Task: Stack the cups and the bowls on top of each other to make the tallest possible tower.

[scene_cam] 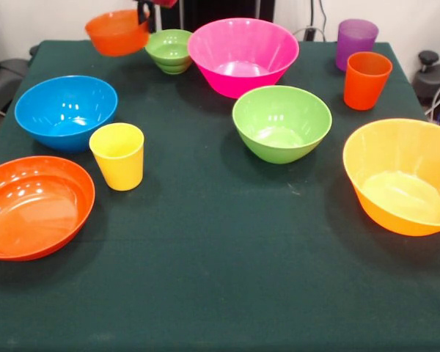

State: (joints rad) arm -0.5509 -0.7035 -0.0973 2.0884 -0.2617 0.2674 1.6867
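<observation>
While a small orange bowl (117, 32) is held tilted above the desk's (220, 279) far corner, the jaws (144, 15) clamped on its rim, no tower has yet been built. Nothing is seen stacked: the ribbed green bowl (169, 50), pink bowl (243, 56), blue bowl (66, 111), medium green bowl (281, 122), yellow-orange bowl (400, 175), shallow orange bowl (35, 206) and three cups, yellow (118, 155), orange (367, 79) and purple (356, 42), are set apart singly.

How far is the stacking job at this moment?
Done: nothing is stacked; the blue bowl, pink bowl, medium green bowl and yellow cup all stand apart. In hand: the gripper holds the small red-orange bowl tilted above the table. Left: the whole tower.
</observation>
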